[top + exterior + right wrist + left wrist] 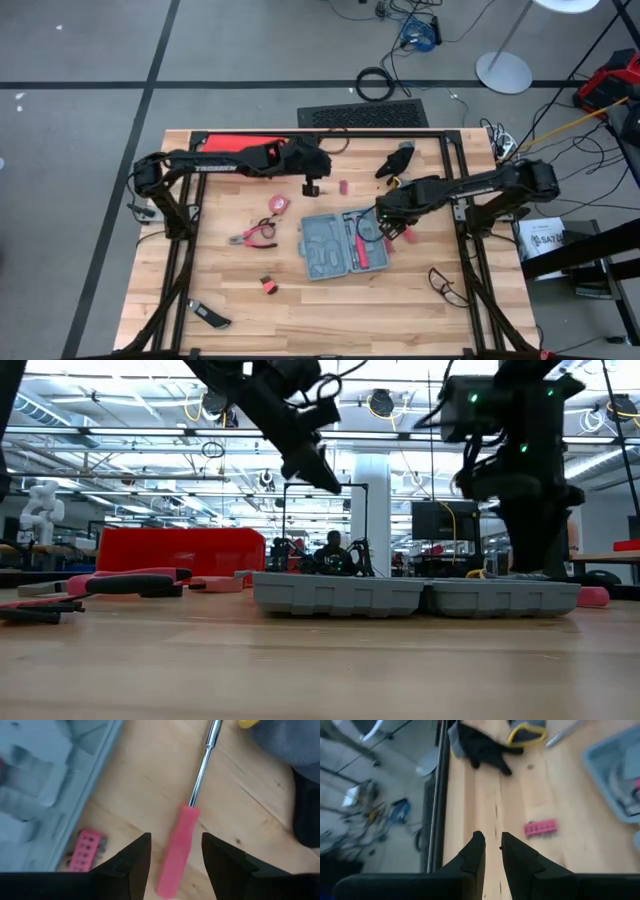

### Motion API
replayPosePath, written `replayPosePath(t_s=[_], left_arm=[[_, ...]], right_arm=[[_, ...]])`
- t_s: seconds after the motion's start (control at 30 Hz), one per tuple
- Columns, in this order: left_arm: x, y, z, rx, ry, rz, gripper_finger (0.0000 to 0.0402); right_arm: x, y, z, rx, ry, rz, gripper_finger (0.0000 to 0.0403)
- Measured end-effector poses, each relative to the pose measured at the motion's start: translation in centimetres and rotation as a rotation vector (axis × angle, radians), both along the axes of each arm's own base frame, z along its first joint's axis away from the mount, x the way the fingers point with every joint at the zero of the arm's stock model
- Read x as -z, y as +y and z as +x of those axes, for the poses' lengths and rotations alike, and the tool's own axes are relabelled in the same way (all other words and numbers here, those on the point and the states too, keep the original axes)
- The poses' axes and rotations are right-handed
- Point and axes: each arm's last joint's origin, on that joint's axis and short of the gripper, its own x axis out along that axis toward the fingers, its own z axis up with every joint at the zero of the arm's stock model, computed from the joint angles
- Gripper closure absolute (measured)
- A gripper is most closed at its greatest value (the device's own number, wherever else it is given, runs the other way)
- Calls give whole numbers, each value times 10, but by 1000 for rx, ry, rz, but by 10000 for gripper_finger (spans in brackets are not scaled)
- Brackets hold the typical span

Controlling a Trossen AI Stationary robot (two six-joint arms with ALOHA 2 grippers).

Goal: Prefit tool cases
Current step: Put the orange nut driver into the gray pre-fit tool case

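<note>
The blue-grey tool case [335, 243] lies opened flat near the middle of the wooden surface [330, 310], both halves facing up, with bare wood towards the near edge. The right tool [172, 851] hangs just off the case's right edge with its fingers partly open and holding nothing; a pink-handled screwdriver [186, 832] lies on the wood between them (its steel shaft points away, toward a dark glove). A small pink bit holder [84, 851] rests beside the case wall. The left tool [490, 851] hovers near the far edge of the surface, jaws parted only slightly and empty, with another pink bit holder [540, 827] lying ahead. Pliers [254, 236] lie left of the case.
</note>
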Motion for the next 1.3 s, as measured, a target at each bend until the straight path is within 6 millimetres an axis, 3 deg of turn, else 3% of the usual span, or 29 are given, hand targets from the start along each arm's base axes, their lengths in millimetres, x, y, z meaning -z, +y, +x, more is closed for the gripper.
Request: replayPosePath(t_s=[0.4,0.5,0.63,0.83,0.97,1.17,1.3], left_arm=[[-5,33,-17,56,-43,-106,333],[-4,44,-22,89,-64,-162,333],[-5,59,-30,108,-94,-222,333],[-14,76,-40,71,-157,-217,333],[-25,90,-51,5,-233,-214,333],[-43,107,-72,-45,-338,-258,333],[-54,115,-83,-65,-389,-249,333]], right_arm=[[41,-28,17,24,117,32,239],[50,-35,19,81,134,119,274],[53,-39,21,114,123,169,352],[36,-39,23,176,82,159,352],[5,-32,26,248,-56,155,352],[-28,-1,34,334,-214,168,352],[-25,20,44,361,-251,167,352]])
